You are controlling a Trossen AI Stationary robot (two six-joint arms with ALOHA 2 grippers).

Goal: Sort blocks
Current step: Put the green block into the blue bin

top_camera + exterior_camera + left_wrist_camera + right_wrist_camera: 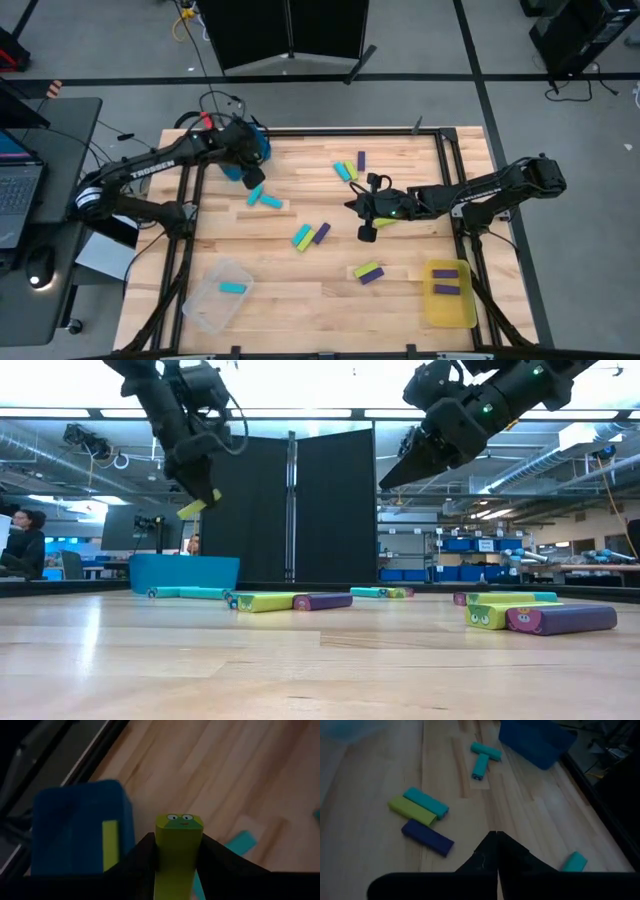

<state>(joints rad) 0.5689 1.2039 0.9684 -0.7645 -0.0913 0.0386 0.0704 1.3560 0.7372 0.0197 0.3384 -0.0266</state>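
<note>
My left gripper [178, 847] hangs over the blue bin [75, 820] at the table's far left, shut on a lime green block [178, 832]. That bin holds another green block [110, 842]. My right gripper [496, 836] hovers shut with nothing in it above the table's middle right [352, 207]. Loose cyan, green and purple blocks lie flat on the wood: a cyan pair [262, 196], a group of three [310, 235], another group [348, 168], and a green and purple pair [368, 271]. My left gripper pinches the lime green block by its two long sides [159, 851] between the two fingers. The fingers lie across the block, and its end with the face [179, 820] sticks out beside the fingertips. The fingers slant downward, and the block is lifted clear, tilted above the blue bin [185, 572].
A clear bin [205, 305] with one cyan block stands at the near left. A yellow bin [448, 308] with purple blocks stands at the near right. Black frame rails run along the table's edges. A laptop desk stands off the left side.
</note>
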